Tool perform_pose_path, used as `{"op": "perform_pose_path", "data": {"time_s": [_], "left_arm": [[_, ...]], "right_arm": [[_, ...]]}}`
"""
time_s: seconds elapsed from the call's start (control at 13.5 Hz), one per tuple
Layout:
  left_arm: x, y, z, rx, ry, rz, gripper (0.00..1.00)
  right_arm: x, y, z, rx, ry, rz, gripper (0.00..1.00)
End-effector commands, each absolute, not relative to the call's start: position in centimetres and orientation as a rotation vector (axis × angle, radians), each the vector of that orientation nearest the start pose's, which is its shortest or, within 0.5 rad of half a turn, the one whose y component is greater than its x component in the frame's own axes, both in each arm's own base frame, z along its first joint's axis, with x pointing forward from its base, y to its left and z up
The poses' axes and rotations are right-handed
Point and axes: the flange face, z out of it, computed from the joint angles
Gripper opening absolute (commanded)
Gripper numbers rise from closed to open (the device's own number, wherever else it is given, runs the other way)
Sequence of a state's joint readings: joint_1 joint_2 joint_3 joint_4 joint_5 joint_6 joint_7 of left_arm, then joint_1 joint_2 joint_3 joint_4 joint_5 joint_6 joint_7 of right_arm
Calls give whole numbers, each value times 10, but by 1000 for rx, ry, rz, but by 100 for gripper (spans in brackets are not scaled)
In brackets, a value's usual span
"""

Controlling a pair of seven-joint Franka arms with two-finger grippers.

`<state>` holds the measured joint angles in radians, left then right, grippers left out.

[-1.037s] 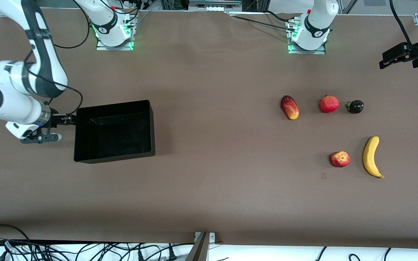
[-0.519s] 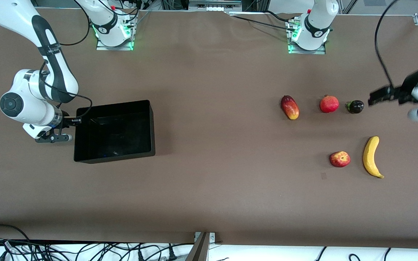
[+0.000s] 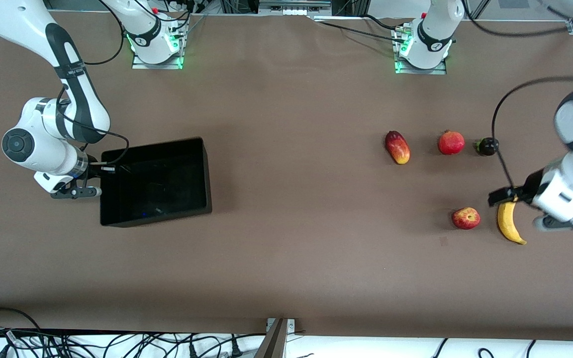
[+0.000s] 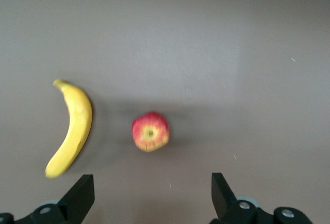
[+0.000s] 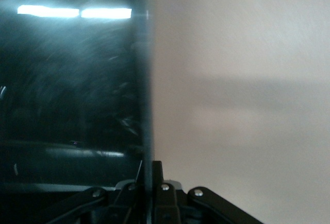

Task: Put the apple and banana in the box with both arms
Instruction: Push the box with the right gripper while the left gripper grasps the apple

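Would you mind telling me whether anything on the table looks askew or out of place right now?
Only the box stands out: it sits slightly skewed to the table edges, with the right hand shut on its wall. It is empty. The apple and banana lie intact, apart, under the open left hand.

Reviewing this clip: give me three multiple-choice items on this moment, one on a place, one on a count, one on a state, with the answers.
1. Where does the apple lie?
A. In the box
B. On the table beside the banana
C. In an end effector

2. How many fruits are on the table?
A. Three
B. Five
C. Seven

3. What is the right end effector doing?
A. Shut on the wall of the box
B. Open over the apple
C. Holding the banana

Answers:
1. B: the apple rests beside the banana, toward the left arm's end, with the open left end effector over them.
2. B: three fruits in a row plus apple and banana.
3. A: its fingers pinch the wall of the box.
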<state>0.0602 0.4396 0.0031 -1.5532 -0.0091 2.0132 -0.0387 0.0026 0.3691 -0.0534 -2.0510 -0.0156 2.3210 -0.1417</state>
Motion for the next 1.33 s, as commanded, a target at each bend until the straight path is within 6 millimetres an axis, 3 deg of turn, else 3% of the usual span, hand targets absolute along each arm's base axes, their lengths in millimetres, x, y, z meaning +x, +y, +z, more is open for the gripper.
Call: {"op": "perform_pose_path", "data": {"time_s": [0.0,0.15,0.22,0.52,0.74,1.04,1.19,1.26], "left_arm": [[706,48,333,-3125,-148,-84,100],[711,58,284,-3120,-164,-129,100],[709,61,269,-3109,-157,-145,100],[685,60,217,-3088,-120,-162,100],[677,57,204,-3090,-154,-144,100],[659,55,185,-3094,-161,-111,100],[651,54,175,-3095,-165,-157,100],[651,54,174,-3095,-183,-162,78]], "right_arm": [[607,36,303,-3111,-295,99,0],[613,98,326,-3085,-384,150,0],[612,129,333,-3066,-355,143,0],[588,256,332,-3053,-224,150,0],[564,349,322,-3060,-140,151,0],[535,447,292,-3004,-21,185,0],[526,471,269,-2984,16,134,0],[519,482,257,-2977,10,116,0]]}}
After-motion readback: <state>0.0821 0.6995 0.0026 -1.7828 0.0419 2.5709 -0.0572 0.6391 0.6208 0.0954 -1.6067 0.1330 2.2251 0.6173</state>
